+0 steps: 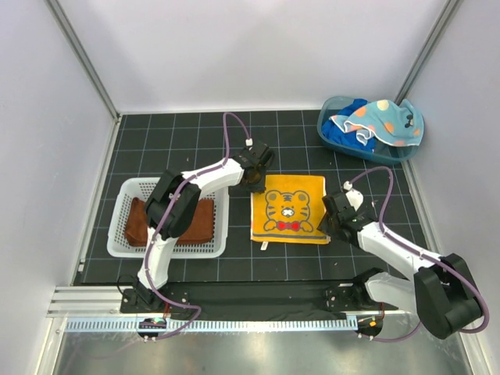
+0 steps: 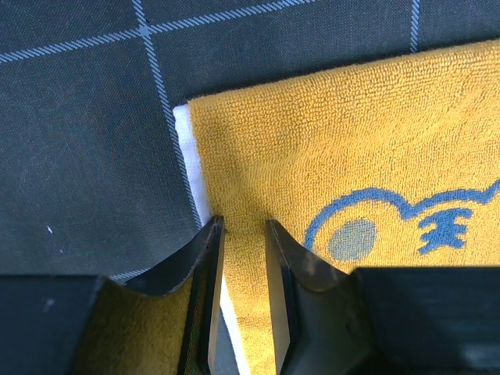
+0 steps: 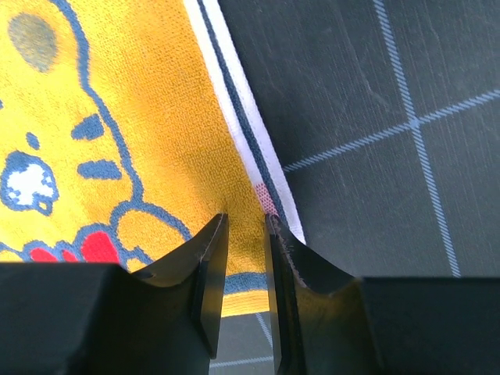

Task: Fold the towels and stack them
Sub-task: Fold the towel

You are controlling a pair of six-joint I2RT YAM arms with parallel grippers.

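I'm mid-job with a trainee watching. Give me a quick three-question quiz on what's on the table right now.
1. True or false: the rust-brown towel lies in the white basket.
2. The left tool and right tool are both at: A) the white basket B) the yellow tiger towel C) the rust-brown towel.
3. Fill in: the spotted towel drapes over the blue ___.
Key: 1 true; 2 B; 3 tub.

At your worktop's (image 1: 195,148) centre lies a flat towel (image 1: 289,208). Left of it, by the left edge, a basket (image 1: 168,251) holds a folded towel (image 1: 201,223). In the far right corner, a tub (image 1: 326,139) holds heaped towels (image 1: 380,121).
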